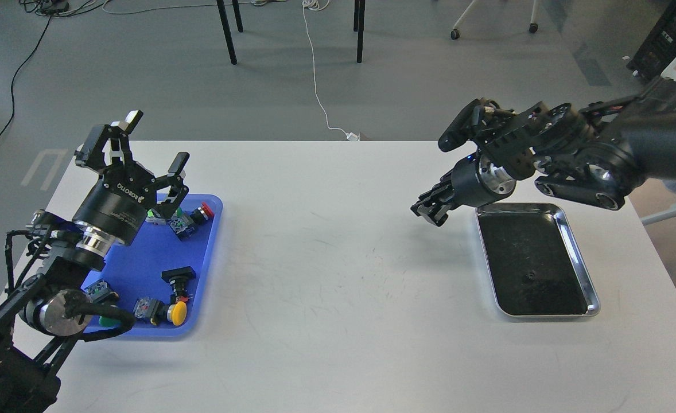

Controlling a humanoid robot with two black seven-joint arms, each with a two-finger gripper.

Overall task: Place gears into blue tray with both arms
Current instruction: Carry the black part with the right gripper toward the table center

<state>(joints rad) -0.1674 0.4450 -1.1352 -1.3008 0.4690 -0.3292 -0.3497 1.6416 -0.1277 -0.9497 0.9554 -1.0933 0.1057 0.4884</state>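
The blue tray (143, 258) lies at the table's left and holds several colourful push-button switches (169, 312). My left gripper (155, 143) hovers over the tray's far end, open, with nothing between its fingers. My right gripper (430, 211) hangs in the air above the bare table, just left of the silver tray (593, 298). Its dark fingers look drawn together, and I cannot tell whether anything sits between them. One small black gear (526, 279) lies on the silver tray's black lining.
White table (338, 275) spans the view between the two trays. Beyond its far edge are chair legs and a white cable on the grey floor. My right arm's thick links (602, 166) hang over the silver tray's far end.
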